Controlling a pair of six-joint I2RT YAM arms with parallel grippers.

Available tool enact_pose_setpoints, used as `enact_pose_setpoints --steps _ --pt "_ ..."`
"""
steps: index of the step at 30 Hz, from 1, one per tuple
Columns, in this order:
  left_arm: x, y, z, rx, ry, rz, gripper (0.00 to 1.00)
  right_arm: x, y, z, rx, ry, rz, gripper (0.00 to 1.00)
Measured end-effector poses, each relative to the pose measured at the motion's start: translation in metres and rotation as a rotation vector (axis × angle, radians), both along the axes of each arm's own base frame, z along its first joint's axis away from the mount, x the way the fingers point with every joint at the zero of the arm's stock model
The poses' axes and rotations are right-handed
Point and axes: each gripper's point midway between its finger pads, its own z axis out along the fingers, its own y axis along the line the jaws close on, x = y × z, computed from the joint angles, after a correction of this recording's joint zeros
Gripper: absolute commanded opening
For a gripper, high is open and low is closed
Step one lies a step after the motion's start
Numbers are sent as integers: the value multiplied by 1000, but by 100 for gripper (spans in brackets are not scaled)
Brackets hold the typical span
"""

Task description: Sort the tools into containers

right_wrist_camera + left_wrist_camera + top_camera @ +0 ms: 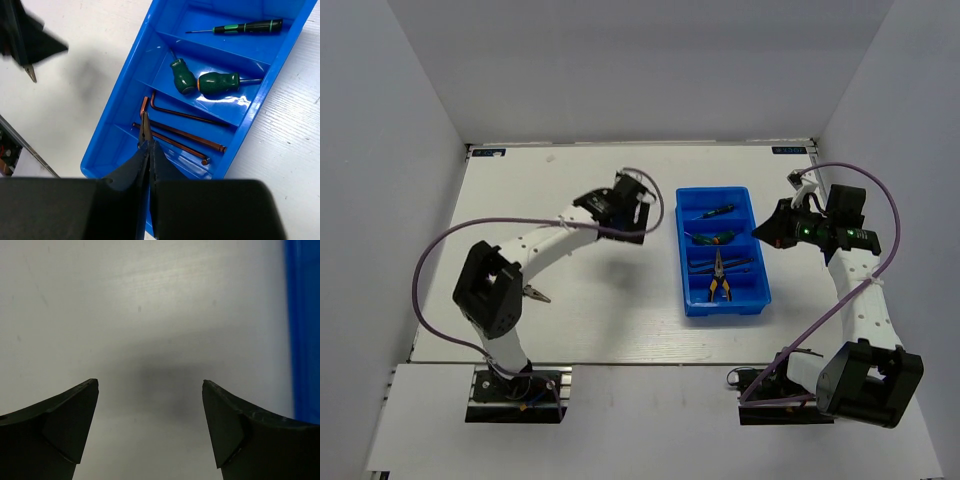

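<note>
Only close-up: three hex keys [186,134] (faint overhead)

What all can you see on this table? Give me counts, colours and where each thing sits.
Tray: one, bright blue, four compartments, right of the table's centre.
Thin screwdriver: one, green and black, farthest compartment.
Stubby screwdrivers: two, green handles, second compartment.
Hex keys: three, dark, third compartment.
Pliers: two, one with yellow-and-black handles in the tray's nearest end, one on the table at the left, partly under the left arm.
Table: one, white.
Left pincer: one, black, open, over bare table left of the tray.
Right pincer: one, black, shut, by the tray's right edge.
</note>
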Motion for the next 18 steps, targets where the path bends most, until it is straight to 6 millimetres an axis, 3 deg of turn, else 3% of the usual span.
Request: enact_pose_setpoints --steps 4,5,7,9,12,15,18 --pt "56 1 14 -258 -7 0 97 0 0 0 -2 -1 2 9" --pt "62 9 13 -315 4 19 97 0 0 0 -2 -2 2 11" --pt "66 42 2 -402 39 129 95 0 0 0 -2 -1 3 23" --pt "55 90 -13 -423 68 318 93 -1 1 0 0 1 7 36" --pt "10 149 -19 -399 79 574 89 -5 4 1 12 7 33 37" --pt "-22 177 17 -412 -17 700 86 -7 11 5 24 11 71 37" --pt "-32 208 58 -433 -184 792 79 -8 17 5 33 20 108 37"
